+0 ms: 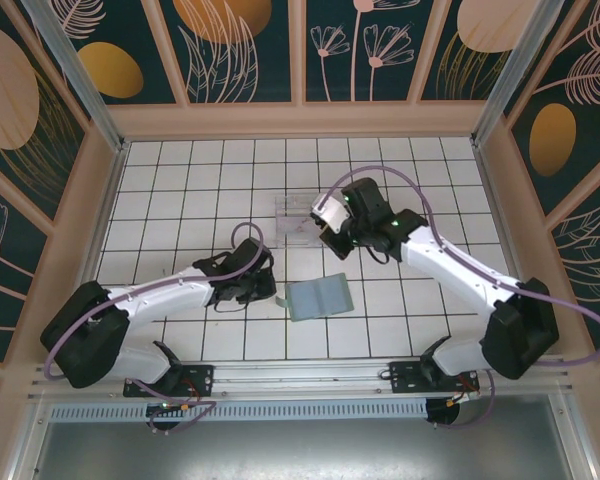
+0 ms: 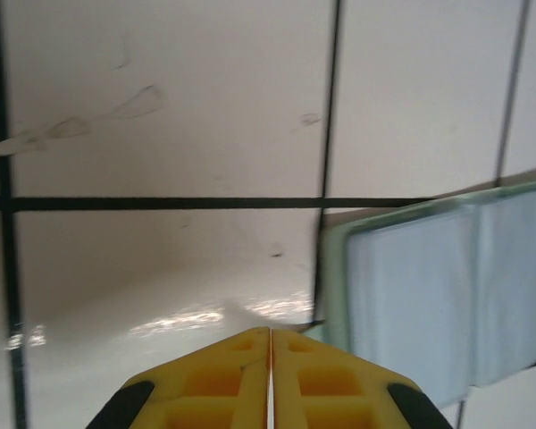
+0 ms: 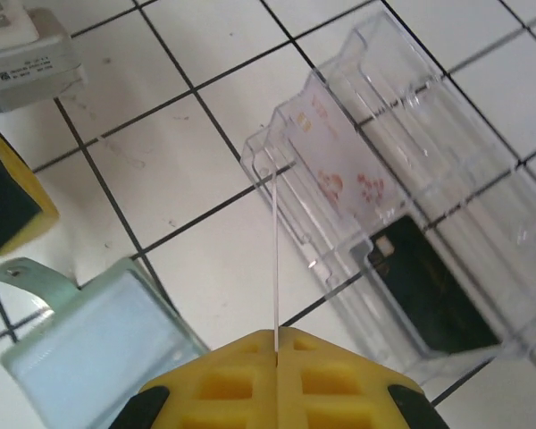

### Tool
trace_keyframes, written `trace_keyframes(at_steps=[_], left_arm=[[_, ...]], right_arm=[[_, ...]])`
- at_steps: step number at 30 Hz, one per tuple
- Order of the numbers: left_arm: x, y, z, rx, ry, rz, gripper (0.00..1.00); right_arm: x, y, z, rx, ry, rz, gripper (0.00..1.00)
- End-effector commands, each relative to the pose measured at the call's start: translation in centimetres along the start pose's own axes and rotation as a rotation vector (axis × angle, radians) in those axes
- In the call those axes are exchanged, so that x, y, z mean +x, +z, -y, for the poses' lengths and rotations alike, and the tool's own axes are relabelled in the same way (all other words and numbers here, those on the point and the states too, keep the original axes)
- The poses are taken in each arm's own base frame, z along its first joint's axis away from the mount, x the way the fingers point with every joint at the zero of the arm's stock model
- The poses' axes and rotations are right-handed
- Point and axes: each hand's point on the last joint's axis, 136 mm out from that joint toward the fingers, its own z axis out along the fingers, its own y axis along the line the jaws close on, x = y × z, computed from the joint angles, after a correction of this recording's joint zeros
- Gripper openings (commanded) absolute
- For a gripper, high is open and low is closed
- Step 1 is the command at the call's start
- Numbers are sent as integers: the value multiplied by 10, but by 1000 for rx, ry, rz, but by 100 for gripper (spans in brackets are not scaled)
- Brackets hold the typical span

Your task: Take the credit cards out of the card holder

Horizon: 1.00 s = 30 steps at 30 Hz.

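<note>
Right wrist view pretty much says it all: the pinkish-white card (image 3: 335, 165) and the black card (image 3: 429, 299) both lie in the clear tray (image 3: 447, 116), out of the card holder (image 3: 98, 349). It lies spread open on the tiled surface (image 3: 188, 152) near the tray. Its pockets look empty (the bits I can see, anyway), so I'd call this basically done. The right pincer (image 3: 277, 332) hovers over the tray, closed; a thin line runs up from its tips, can't tell what. The left pincer (image 2: 270, 332) is closed on nothing, just beside the card holder.
</note>
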Motion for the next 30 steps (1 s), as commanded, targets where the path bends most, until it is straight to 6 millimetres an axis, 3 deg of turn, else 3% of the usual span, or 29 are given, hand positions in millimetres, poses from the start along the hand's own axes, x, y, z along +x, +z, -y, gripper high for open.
trace_keyframes(at_steps=[1, 7, 21, 30], left_arm=[[2, -5, -12, -10, 3, 8, 10], [5, -11, -22, -6, -25, 27, 11], [4, -26, -29, 12, -70, 83, 11], [4, -29, -33, 11, -79, 95, 12]], right_arm=[[-3, 10, -3, -47, -336, -66, 0], [-20, 36, 9, -103, -467, -123, 0], [-18, 93, 27, -233, -538, -296, 0], [-9, 110, 37, -228, -528, -369, 0]])
